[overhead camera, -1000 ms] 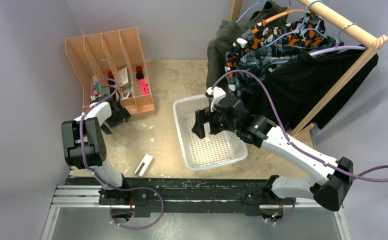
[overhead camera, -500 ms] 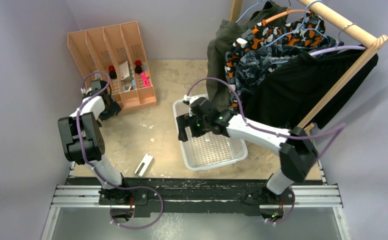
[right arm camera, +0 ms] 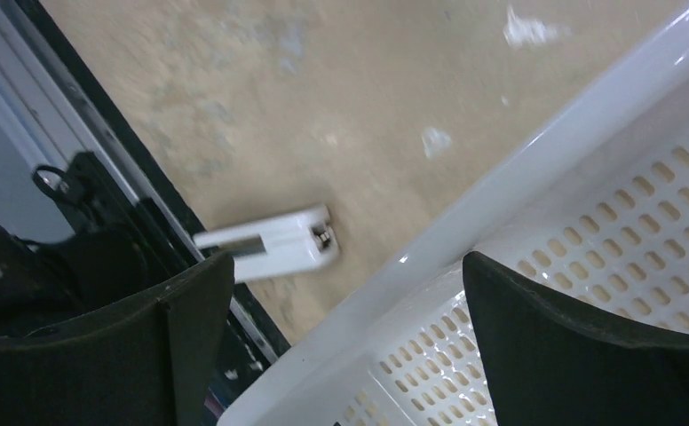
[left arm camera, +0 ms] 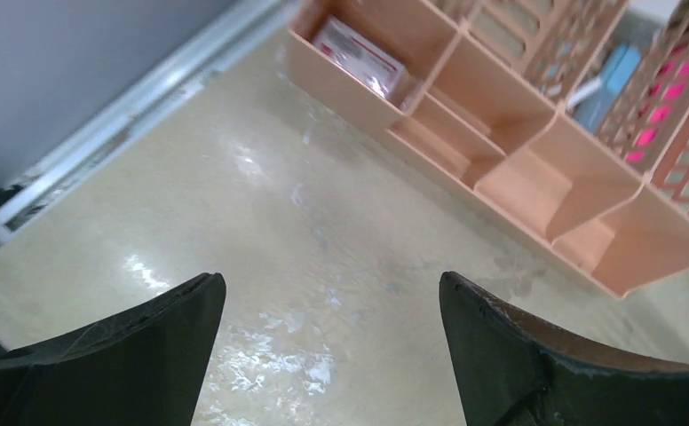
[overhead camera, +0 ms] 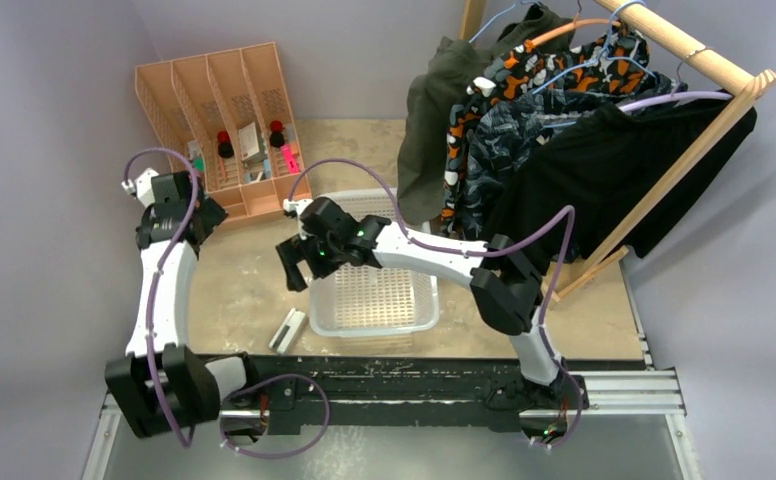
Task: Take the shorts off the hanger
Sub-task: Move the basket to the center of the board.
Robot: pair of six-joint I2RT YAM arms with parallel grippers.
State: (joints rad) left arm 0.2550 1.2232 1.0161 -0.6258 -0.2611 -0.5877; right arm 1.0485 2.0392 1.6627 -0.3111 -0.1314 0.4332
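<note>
Four pairs hang on wooden rail (overhead camera: 699, 50), behind and right of white basket (overhead camera: 374, 331): olive shorts (overhead camera: 429, 110) nearest basket, then orange camo shorts (overhead camera: 524, 70), blue-grey camo shorts (overhead camera: 499, 150), black shorts (overhead camera: 604, 170).
Right hand (overhead camera: 292, 265) over basket's left rim, fingers spread wide, holding nothing.
Left hand (overhead camera: 169, 205) well left of basket, beside orange organizer (overhead camera: 229, 110), spread, empty.
Small white object (overhead camera: 287, 330) on counter (overhead camera: 254, 270), just left of basket.

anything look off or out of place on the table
A small white clip-like object lies loose and askew at the table near edge, left of the white basket, apart from the organizer holding the other small items.
</note>
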